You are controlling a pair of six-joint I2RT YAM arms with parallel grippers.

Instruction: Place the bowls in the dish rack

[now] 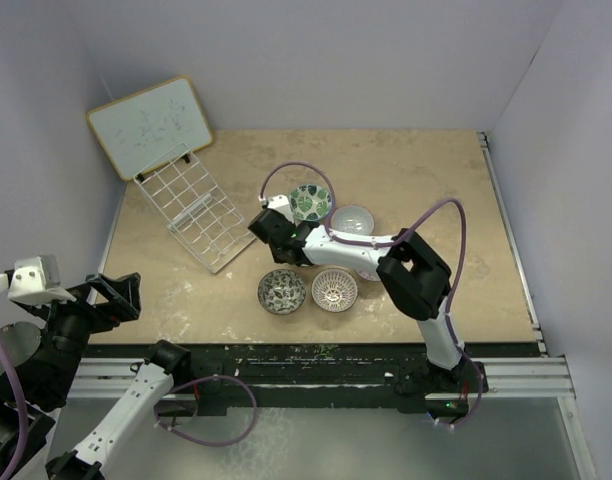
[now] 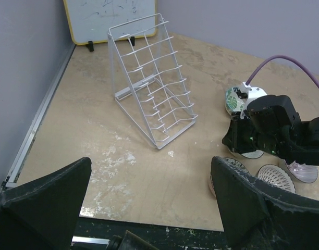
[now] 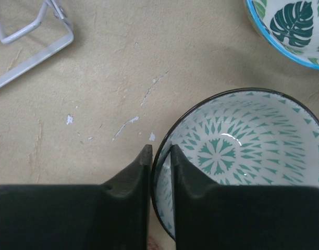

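The right gripper (image 3: 159,153) is clamped on the dark rim of a round ceramic bowl with a teal-and-white geometric inside (image 3: 237,156). One finger is set inside the wall and one outside, so that the bowl can be lifted by its edge. The white wire dish rack (image 1: 196,210) stands ahead and left of this gripper, and no bowls are seen in it (a leaf-patterned bowl (image 3: 292,26) lies just beyond the gripped one). The left gripper (image 2: 150,161) is held at the near table edge with fingers wide apart, probably to leave the path free.

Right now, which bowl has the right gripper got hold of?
The dark-rimmed bowl with teal triangles: the right gripper pinches its rim, one finger inside, one outside. The leaf-print bowl beside it sits untouched.
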